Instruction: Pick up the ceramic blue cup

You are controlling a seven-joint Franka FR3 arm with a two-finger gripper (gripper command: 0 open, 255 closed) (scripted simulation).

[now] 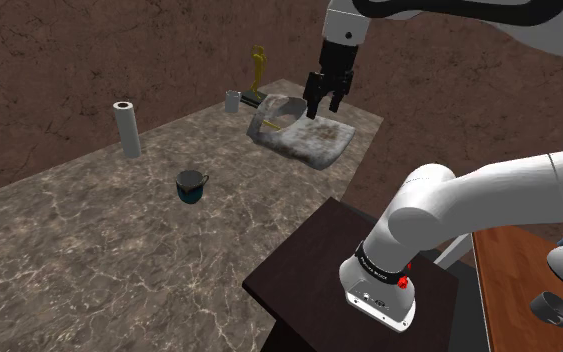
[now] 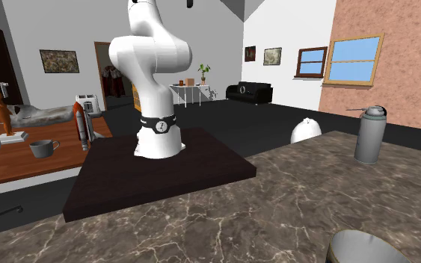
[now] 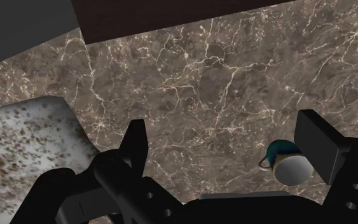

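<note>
Two fingers (image 3: pixel 136 143) of our gripper (image 1: pixel 321 110) stand wide apart, holding nothing. Blue cup (image 1: pixel 191 186) sits upright on counter (image 1: pixel 79 250), well below hand, off past one finger, outside gap. We judge sideways shift first.

Surface: veined brown counter (image 1: pixel 89 250)
Standing on it: blue cup (image 1: pixel 191 186), white roll (image 1: pixel 126 129), grey mug (image 1: pixel 232 101), gold statuette (image 1: pixel 257 70)
Lying beside them: speckled basin (image 1: pixel 299 142)

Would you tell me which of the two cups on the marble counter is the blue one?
The dark blue handled cup alone mid-counter; the pale grey cup stands beside the gold statuette.
</note>
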